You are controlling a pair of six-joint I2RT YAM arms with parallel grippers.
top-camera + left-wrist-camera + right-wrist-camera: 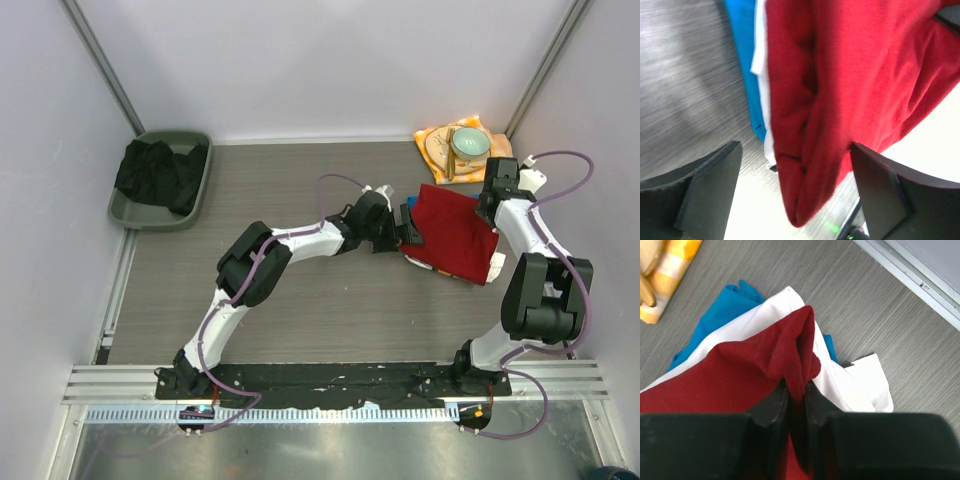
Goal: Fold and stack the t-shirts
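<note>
Right gripper (796,390) is clamped on a raised fold of the red t-shirt (740,370), jaws nearly touching with cloth pinched between them. Your left gripper (794,145) is spread wide. The red tee's folded edge hangs between its fingers (705,185), and neither pad appears to touch it. In the top view you see the red tee lying over the white t-shirt (775,310) on the right half of the table (300,300), between the two wrists. Blue cloth (720,310) sticks out from under the white. Orange-yellow cloth (437,150) with a bowl (470,143) sits just behind the pile. Grey bin (160,222) holding dark cloth (155,172) is at back left, well apart.
</note>
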